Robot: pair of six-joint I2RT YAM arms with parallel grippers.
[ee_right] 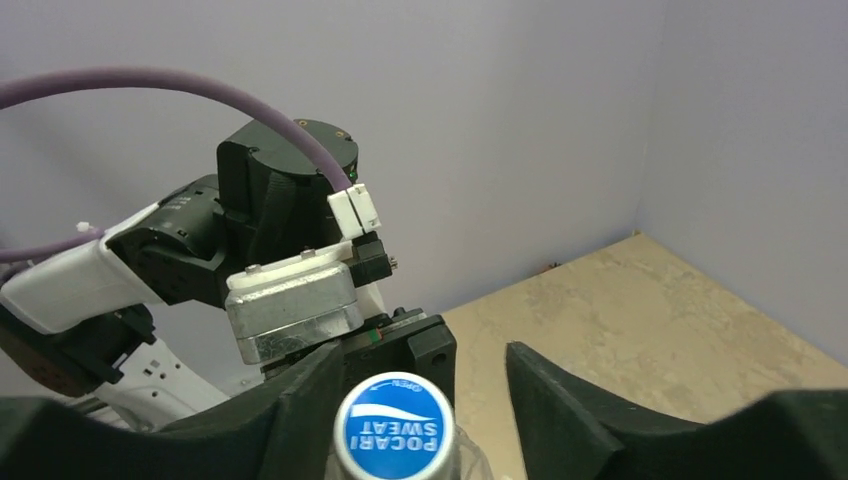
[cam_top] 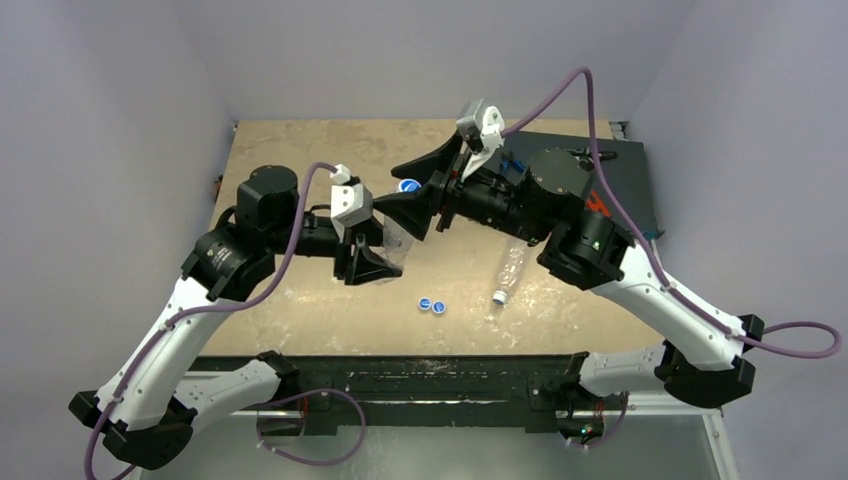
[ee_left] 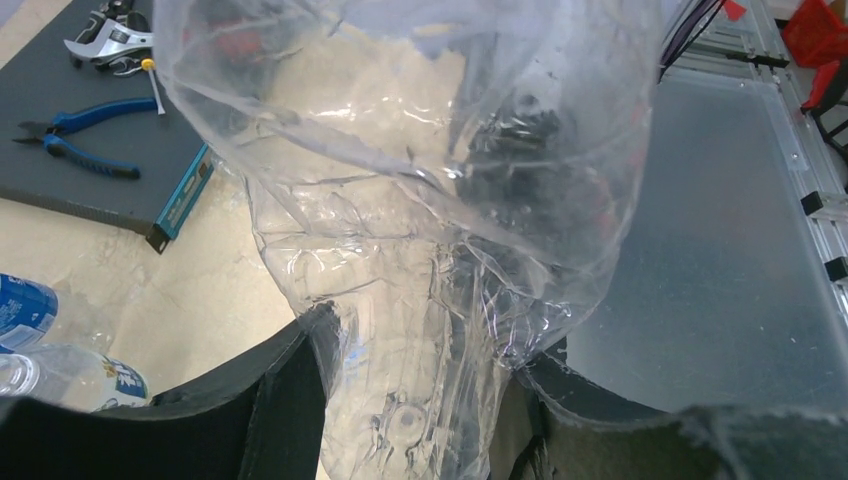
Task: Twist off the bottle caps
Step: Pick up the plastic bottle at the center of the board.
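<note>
Left gripper (cam_top: 385,242) has its jaws clenched on the crinkled bottle (ee_left: 420,250), an unlabelled clear one. It grips the body, and the black fingers (ee_left: 285,400) press the plastic in on both sides. The bottle is held up off the surface (cam_top: 300,150), left of centre.

The blue cap (ee_right: 392,432) sits on that bottle's neck, printed POCARI SWEAT with a white swoosh.

Right gripper (ee_right: 425,398) reaches in from the right and its jaws straddle the blue cap. They are released: one finger is just beside the cap rim, and the other stands off with a visible gap. There is no grip on the cap.

Two loose blue caps (cam_top: 431,304) lie side by side on the surface, near the front edge and right of the held bottle.

Further right, another clear bottle (cam_top: 510,268) lies on its side under the right arm. Its white cap (cam_top: 497,296) is on and points toward the front edge.

At far right a dark mat (cam_top: 625,165) sits on the surface. The left wrist view shows blue-handled pliers (ee_left: 75,140) and a metal wrench (ee_left: 105,40) on it.

The same view shows two labelled bottles (ee_left: 20,310) lying near the mat's corner. Their caps are out of shot.
</note>
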